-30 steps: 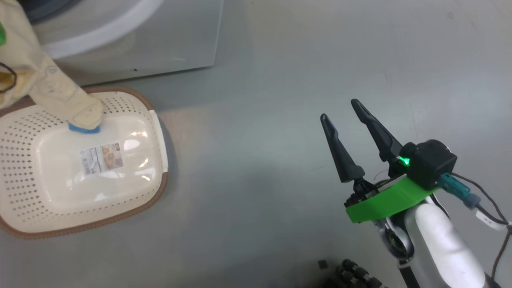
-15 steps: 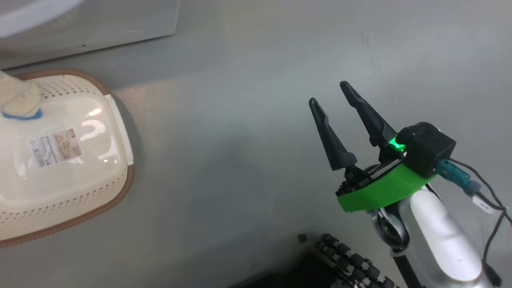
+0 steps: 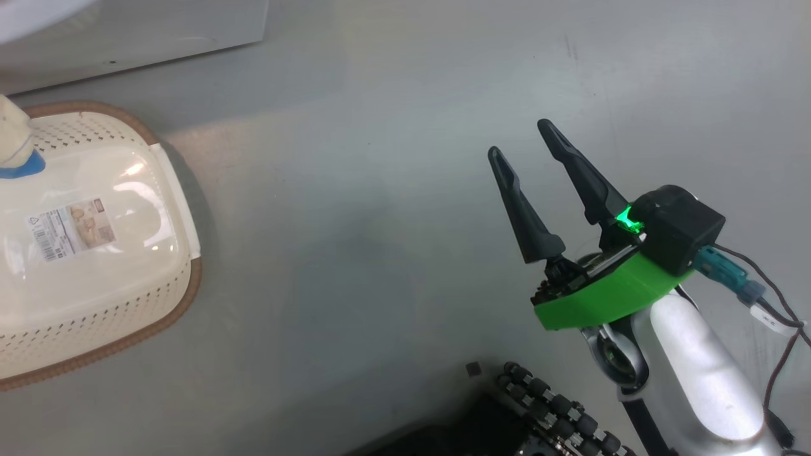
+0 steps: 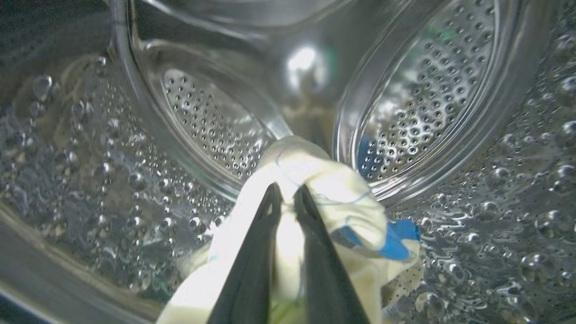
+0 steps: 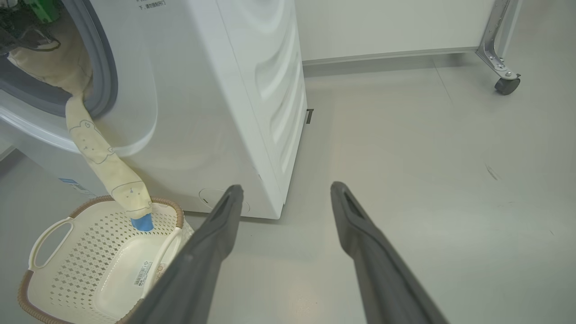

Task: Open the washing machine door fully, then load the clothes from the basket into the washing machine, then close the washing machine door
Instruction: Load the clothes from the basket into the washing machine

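The left claw [image 4: 285, 191] is inside the perforated steel drum [image 4: 427, 90] and grips a small pale yellow garment with bear outlines and blue trim [image 4: 315, 180], its two dark fingers pinched almost together on the cloth.

In the right wrist view the garment [image 5: 96, 153] trails out over the grey rubber gasket [image 5: 105, 67] and down the front of the large white washing machine [image 5: 252, 90]. Its blue-trimmed end hangs inside the far edge of the small cream perforated plastic basket with a brown rim [image 5: 63, 270]. Whether that end touches the basket, I cannot tell.

The basket [image 3: 95, 329] stands on the smooth grey floor [image 3: 380, 253], just beside the machine's lower front edge.

The right claw [image 3: 521, 140] hovers over the floor with its fingers spread wide and holding nothing, well apart from the basket. Beyond it, a broad stretch of floor [image 5: 427, 157] runs past the machine's side to the wall's foot and a metal frame's black caster [image 5: 507, 84]
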{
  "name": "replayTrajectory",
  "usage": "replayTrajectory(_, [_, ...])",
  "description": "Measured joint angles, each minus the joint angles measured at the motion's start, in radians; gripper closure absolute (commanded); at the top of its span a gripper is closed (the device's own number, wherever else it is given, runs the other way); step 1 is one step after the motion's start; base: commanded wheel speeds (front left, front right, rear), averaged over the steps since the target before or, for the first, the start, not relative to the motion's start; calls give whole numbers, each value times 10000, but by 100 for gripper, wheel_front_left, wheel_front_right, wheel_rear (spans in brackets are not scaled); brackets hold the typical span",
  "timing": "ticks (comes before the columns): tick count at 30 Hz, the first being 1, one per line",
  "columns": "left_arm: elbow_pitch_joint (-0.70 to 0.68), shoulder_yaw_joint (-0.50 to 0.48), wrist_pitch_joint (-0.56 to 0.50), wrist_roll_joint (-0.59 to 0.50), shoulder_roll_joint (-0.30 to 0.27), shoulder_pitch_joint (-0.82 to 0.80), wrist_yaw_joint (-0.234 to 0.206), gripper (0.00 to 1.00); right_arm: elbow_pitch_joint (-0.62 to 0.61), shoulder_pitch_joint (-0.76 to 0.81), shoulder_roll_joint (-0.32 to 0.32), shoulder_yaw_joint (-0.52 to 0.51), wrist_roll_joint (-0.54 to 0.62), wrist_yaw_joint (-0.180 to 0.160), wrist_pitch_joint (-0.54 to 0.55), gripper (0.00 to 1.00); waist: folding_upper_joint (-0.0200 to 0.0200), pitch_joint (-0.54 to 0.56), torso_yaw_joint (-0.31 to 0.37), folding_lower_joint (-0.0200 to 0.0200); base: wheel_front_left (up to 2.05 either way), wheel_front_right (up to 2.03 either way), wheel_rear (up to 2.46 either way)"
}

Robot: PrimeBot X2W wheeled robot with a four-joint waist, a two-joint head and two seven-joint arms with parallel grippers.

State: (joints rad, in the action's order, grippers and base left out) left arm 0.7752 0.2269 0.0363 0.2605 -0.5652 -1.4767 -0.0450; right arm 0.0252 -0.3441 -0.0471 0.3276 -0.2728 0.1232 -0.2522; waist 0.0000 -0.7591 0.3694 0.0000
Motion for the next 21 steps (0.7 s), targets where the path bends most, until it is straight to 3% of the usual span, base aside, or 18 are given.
replayTrajectory(1, [205, -77, -111, 150, 54, 1, 0, 91, 2, -1, 0, 2, 0, 0, 0, 0, 0, 0, -18, 0, 0, 0, 0])
replayTrajectory(2, [383, -146, -232, 272, 105, 2, 0, 58, 2, -4, 0, 4, 0, 0, 0, 0, 0, 2, -35, 0, 0, 0, 0])
replayTrajectory(3, [516, -199, -374, 382, 150, 2, 0, 5, 4, -8, 0, 4, 0, 0, 0, 0, 0, 5, -51, 0, 0, 0, 0])
replayTrajectory(4, [602, -221, -382, 456, 199, 2, 0, 0, 6, -10, 0, 4, 2, 0, 0, 0, 0, 7, -71, 0, 0, 0, 0])
replayTrajectory(17, [895, -178, -688, 769, 522, 215, 0, 0, 6, -130, 0, -105, 104, 2, 0, 0, 0, -9, -345, 0, 0, 0, 0])
replayTrajectory(21, [669, -77, -548, 761, 633, 715, -184, 0, 6, -130, 0, -224, 186, 0, 0, 0, 0, 36, -475, 0, 0, 0, 0])
